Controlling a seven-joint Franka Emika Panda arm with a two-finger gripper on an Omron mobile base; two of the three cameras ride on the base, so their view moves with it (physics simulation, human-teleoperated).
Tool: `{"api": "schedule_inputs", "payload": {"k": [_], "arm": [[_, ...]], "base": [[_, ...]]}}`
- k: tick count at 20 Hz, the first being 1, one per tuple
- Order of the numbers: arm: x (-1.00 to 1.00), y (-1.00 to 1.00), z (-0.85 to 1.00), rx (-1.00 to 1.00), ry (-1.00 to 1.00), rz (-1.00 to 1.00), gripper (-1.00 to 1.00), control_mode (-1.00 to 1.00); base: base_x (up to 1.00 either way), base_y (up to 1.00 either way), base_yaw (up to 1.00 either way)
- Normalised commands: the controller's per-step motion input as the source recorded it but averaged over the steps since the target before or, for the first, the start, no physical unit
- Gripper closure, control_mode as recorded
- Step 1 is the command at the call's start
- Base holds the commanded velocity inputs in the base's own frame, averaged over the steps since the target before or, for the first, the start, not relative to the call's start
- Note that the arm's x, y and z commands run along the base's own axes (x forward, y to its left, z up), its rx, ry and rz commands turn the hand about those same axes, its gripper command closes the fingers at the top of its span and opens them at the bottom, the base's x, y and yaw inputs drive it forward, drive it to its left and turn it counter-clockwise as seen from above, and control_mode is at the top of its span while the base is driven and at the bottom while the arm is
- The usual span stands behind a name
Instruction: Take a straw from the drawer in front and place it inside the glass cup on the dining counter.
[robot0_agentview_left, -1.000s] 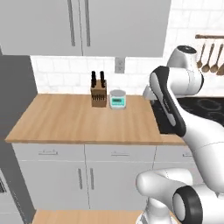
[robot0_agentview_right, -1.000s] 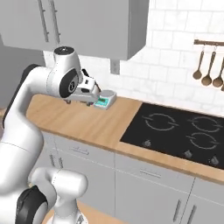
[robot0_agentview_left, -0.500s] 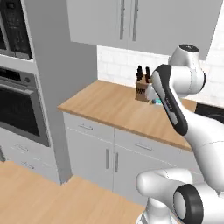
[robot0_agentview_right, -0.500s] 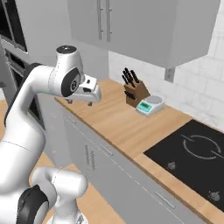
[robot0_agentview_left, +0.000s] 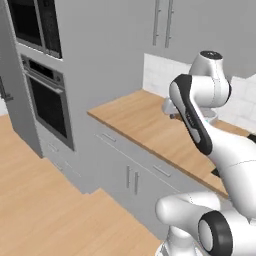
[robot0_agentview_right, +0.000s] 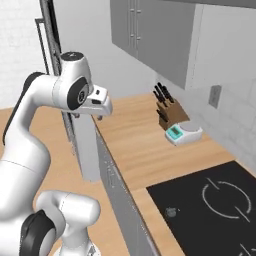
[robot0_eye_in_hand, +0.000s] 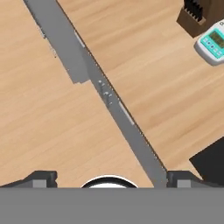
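Gripper (robot0_eye_in_hand: 107, 178) was spread wide with nothing in it, above the worktop (robot0_agentview_right: 145, 145) edge. Left to right in your right base view: arm, knife block (robot0_agentview_right: 169, 113), teal scale (robot0_agentview_right: 183, 133), black hob (robot0_agentview_right: 215, 210). Couldn't spot straw or cup.

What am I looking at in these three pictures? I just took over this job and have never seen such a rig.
It is a white robot arm with dark joints on a driving base, in a rendered kitchen. Two pictures come from cameras on the base, behind the arm to its left and right. The third looks down from the hand itself; the two-finger gripper shows its dark tips far apart at the bottom, open and holding nothing. Below lies the light brown wooden worktop. On it stand a brown wooden knife block with black handles and a small white kitchen scale with a teal top. A flat black hob is set into it. Left of the worktop stands a built-in dark oven.
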Motion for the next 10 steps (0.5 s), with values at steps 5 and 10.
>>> {"api": "schedule_inputs", "payload": {"k": [5, 10], "arm": [[0.00, 0.00, 0.00, 0.00, 0.00, 0.00, -1.00, 1.00], [0.00, 0.00, 0.00, 0.00, 0.00, 0.00, -1.00, 1.00]], "base": [[-0.27, -0.72, 0.27], [-0.48, -0.47, 0.04]]}}
